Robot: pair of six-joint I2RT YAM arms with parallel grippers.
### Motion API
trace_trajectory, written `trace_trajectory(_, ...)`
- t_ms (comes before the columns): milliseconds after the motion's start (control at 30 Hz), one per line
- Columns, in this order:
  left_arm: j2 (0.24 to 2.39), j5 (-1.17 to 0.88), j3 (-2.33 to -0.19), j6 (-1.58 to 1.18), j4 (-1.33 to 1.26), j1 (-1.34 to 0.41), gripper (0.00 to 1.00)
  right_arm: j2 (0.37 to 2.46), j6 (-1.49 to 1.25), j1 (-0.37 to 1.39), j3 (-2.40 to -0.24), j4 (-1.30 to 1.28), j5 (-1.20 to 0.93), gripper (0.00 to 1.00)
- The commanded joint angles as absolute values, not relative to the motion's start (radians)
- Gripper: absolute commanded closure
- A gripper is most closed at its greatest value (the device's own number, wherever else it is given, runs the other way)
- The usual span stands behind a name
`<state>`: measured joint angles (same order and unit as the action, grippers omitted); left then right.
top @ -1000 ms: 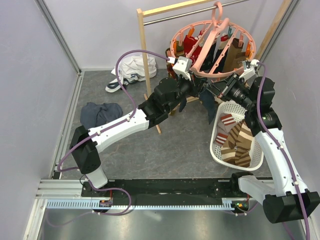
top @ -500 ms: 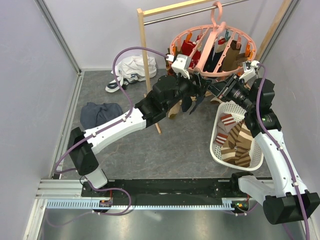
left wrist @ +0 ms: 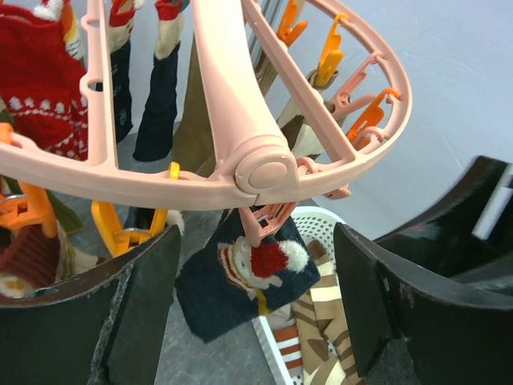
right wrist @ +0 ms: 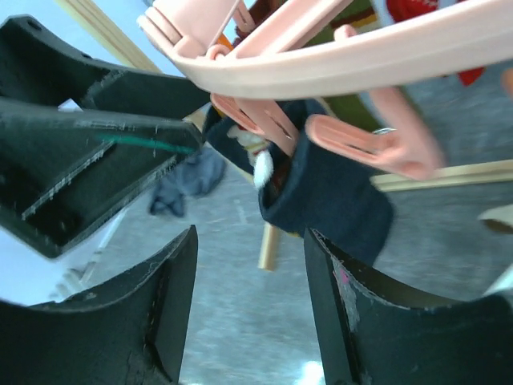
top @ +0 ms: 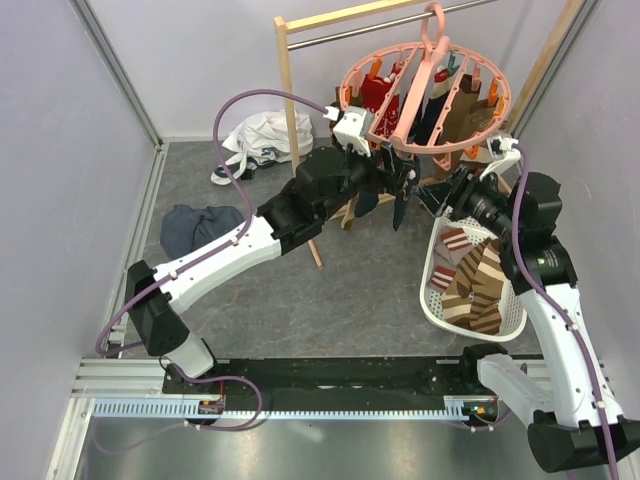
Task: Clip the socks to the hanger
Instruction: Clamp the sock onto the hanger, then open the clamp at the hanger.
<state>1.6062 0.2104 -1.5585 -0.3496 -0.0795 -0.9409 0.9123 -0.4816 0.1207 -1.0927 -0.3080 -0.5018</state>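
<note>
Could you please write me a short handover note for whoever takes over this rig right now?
Left tool: open, empty, with the navy sock just ahead of it, below the hanger.
Right tool: open, empty, facing the same sock from the other side.
Done: the navy sock hangs from a pink clip. Several other socks are already clipped on, and the hanger hooks over the rail.
Left: striped socks lie in the white basket. Some orange clips look free.
</note>
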Motion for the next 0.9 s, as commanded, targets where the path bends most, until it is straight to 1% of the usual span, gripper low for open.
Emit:
trace_trajectory(0,1.559,0.221,-1.6,-0.304,-0.037,-0.919,0.17,0.856,-0.302,0.123,-1.077,-0.348,-0.376,0.37)
trace_trajectory(67,1.555,0.219,-1.603,-0.304,-0.011,-0.908,0.17,0.833,-0.269,0.124,-1.071,-0.351,-0.335,0.37)
trace_trajectory(167,1.551,0.207,-1.598,-0.31,0.028,-0.887,0.17,0.853,-0.244,0.114,-1.084,-0.353,-0.293,0.37)
trace_trajectory(233,1.54,0.19,-1.588,-0.316,0.038,-0.876,0.17,0.888,-0.242,0.106,-1.095,-0.33,-0.342,0.36)
trace_trajectory(367,1.516,0.172,-1.566,-0.321,0.044,-0.847,0.16,0.922,-0.253,0.103,-1.081,-0.186,-0.455,0.36)
trace_trajectory(500,1.493,0.155,-1.549,-0.316,0.057,-0.831,0.17,0.945,-0.223,0.1,-1.057,-0.098,-0.515,0.35)
trace_trajectory(700,1.454,0.144,-1.531,-0.314,0.075,-0.828,0.17,0.954,-0.189,0.089,-1.032,-0.057,-0.466,0.35)
trace_trajectory(867,1.422,0.12,-1.519,-0.34,0.091,-0.828,0.17,0.965,-0.19,0.068,-1.005,-0.008,-0.508,0.34)
